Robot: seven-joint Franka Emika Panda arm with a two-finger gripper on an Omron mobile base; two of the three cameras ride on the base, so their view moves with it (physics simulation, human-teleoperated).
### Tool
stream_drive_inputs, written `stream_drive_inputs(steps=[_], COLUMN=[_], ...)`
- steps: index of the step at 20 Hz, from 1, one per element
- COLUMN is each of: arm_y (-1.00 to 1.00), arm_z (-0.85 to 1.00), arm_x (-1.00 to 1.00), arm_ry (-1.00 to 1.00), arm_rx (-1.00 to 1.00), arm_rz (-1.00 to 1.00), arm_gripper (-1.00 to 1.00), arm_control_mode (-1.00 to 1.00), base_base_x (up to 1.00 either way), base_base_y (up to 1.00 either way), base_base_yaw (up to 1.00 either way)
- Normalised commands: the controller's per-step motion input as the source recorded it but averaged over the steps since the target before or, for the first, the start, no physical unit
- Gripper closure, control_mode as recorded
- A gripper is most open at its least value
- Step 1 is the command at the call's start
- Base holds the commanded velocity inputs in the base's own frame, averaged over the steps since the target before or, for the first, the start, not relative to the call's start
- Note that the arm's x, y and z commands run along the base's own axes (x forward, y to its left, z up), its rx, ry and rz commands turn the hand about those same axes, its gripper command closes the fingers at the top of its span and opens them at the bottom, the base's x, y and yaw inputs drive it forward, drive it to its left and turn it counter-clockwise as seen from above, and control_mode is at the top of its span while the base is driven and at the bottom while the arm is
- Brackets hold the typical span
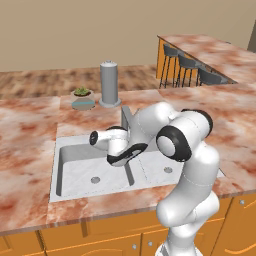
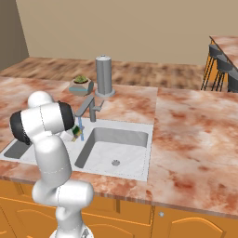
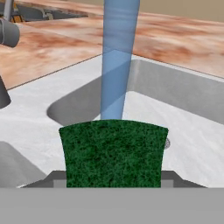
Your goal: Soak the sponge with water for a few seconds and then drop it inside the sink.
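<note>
The green sponge (image 3: pixel 113 153) sits upright between the fingers of my gripper (image 3: pixel 113 181), which is shut on it. The water (image 3: pixel 117 57) falls as a light-blue stream just past the sponge. In the right base view the sponge (image 2: pixel 75 134) hangs beside the water (image 2: pixel 81 126) under the grey faucet (image 2: pixel 88 106), above the divider of the sink (image 2: pixel 139 126). In the left base view my arm reaches over the sink (image 1: pixel 56 170) and hides the sponge.
On the counter behind the sink stand a potted plant (image 1: pixel 82 96) and a tall grey cylinder (image 1: pixel 109 82). Bar stools (image 1: pixel 186 67) line the far counter at the right. Marble counter surrounds the sink on all sides.
</note>
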Motion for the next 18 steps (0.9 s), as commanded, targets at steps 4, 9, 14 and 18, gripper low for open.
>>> stream_drive_inputs(steps=[4, 9, 14, 18], arm_y=[-0.08, -0.14, -0.12, 0.0], arm_z=[0.0, 0.0, 0.0, 0.0], arm_x=[0.0, 0.0, 0.02, 0.1], arm_ry=[0.0, 0.0, 0.0, 0.0], arm_rx=[0.0, 0.0, 0.0, 0.0], arm_rz=[-0.01, -0.02, -0.03, -0.02], arm_gripper=[1.0, 1.0, 1.0, 1.0], arm_control_mode=[-1.0, -1.0, -1.0, -1.0], base_base_x=[0.0, 0.0, 0.0, 0.0], base_base_y=[0.0, 0.0, 0.0, 0.0], base_base_yaw=[0.0, 0.0, 0.0, 0.0])
